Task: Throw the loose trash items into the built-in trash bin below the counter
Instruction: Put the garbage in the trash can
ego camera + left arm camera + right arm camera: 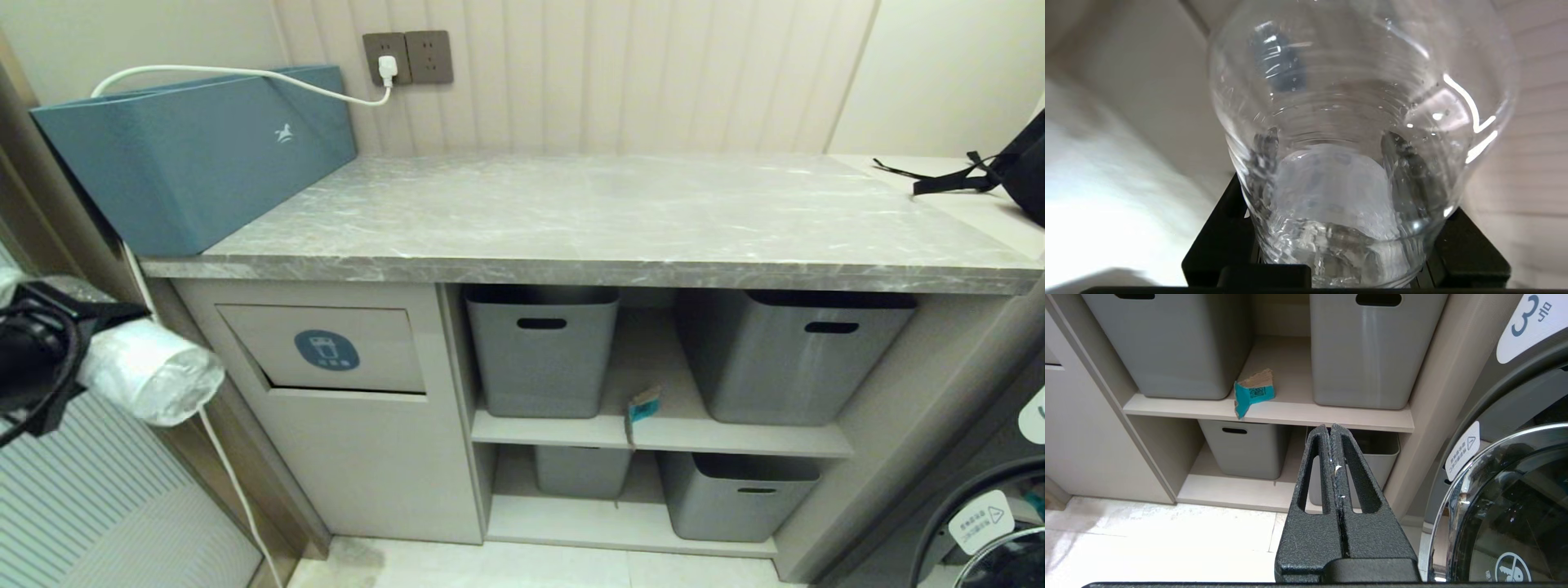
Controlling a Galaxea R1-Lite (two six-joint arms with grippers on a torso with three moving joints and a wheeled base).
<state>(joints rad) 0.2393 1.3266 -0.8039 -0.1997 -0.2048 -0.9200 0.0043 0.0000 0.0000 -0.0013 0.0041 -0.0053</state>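
Clear plastic fills the left wrist view: the water bottle [1355, 155] sits clamped between the black fingers [1470, 249] of the left gripper [77, 367], lying roughly level so that its end points toward the cabinet. From the head view the bottle [151, 371] hangs off the counter's [571, 220] left end, just beside and slightly below the flap of the built-in trash bin [326, 349], which reads as a carry pose chosen to push the flap inward. The flap appears tilted slightly, its lower edge recessed. The right gripper [1334, 457] hangs parked low by the shelves, its fingers pressed together on nothing. The teal paper scrap [643, 408] lies on the middle shelf between two grey tubs [539, 351], not yet collected. No snack wrapper shows anywhere.
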